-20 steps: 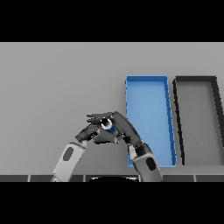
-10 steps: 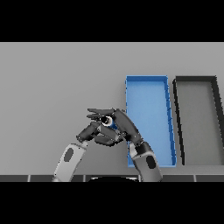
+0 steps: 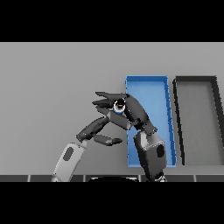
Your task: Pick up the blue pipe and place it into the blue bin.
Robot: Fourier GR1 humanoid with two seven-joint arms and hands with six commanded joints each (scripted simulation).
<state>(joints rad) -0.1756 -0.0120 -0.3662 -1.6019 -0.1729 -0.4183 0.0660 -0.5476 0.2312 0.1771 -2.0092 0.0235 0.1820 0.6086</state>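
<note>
I see my right hand (image 3: pixel 129 113) curled round the blue pipe (image 3: pixel 119 106), holding it above the table (image 3: pixel 52 87) just beside the left wall of the blue bin (image 3: pixel 148 94). The pipe shows me its round open end, so its long axis seems to point roughly toward my view, though I can't be sure. My left hand (image 3: pixel 99 131), fingers relaxed and holding nothing, sits just below and left of the pipe; a black bin (image 3: pixel 197 120) lies right of the blue bin.

head view | from robot's head | looks down on grey table (image 3: pixel 52 87) | medium-close
</note>
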